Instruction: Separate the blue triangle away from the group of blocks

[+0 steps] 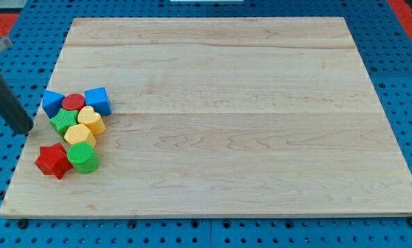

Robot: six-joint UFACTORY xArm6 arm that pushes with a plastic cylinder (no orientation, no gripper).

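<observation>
The blue triangle [52,102] lies at the left edge of the wooden board [220,117], at the top left of a tight cluster of blocks. It touches a red round block [73,102]. A blue cube [98,100] sits right of that. Below are a green block [63,122], a yellow block [91,120], another yellow block [79,134], a red star [53,160] and a green cylinder [83,158]. My tip [25,130] is left of the cluster, just below-left of the blue triangle, at the board's left edge, not touching any block.
The board lies on a blue pegboard surface [6,193] that surrounds it. The rod slants up to the view's upper left corner.
</observation>
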